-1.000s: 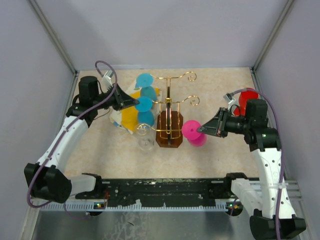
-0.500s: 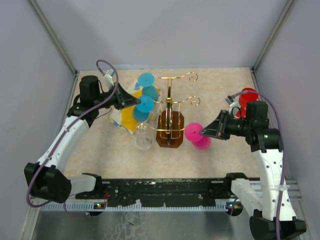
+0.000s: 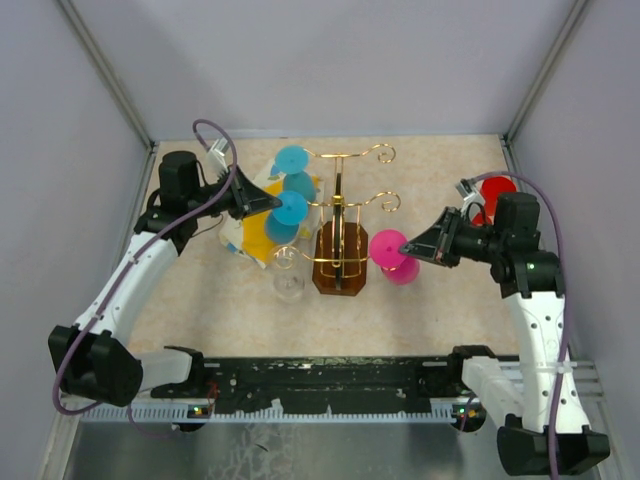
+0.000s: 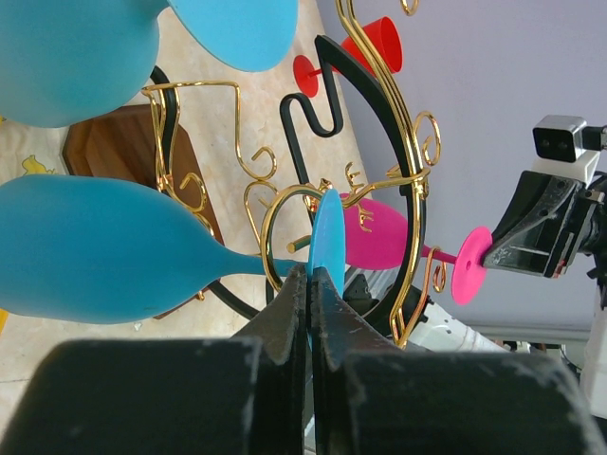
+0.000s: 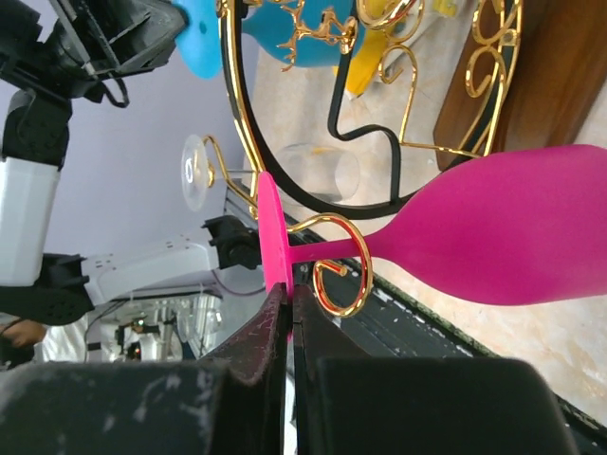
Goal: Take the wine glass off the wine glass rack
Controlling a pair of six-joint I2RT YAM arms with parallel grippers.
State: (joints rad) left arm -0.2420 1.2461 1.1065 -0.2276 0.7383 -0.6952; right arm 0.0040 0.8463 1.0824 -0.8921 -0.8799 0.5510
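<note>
Beige tabletop [image 3: 440, 300], right hand [image 5: 287, 299] pinching pink glass [image 5: 512, 237], left hand [image 4: 310, 284] pinching blue glass [image 4: 104, 251]

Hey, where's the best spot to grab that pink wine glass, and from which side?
Pinch the thin flat foot edge-on, coming from the right, away from the rack. The pink wine glass hangs upside down, stem through a gold scroll, bowl toward the base; the right hand grips it so.

The top camera looks steeply down from high at the near side over the beige speckled bench [image 3: 440, 310]. The left wrist camera sits close behind the left pincer [image 4: 310, 280], with a blue plastic wine glass [image 4: 95, 246] filling the frame's left. The right wrist camera sits close behind the right pincer [image 5: 287, 294]. Both face inward, rolled sideways. All three views share the gold wire rack on a brown wooden base [image 3: 340, 272] and the pink plastic wine glass [image 3: 390, 250].
</note>
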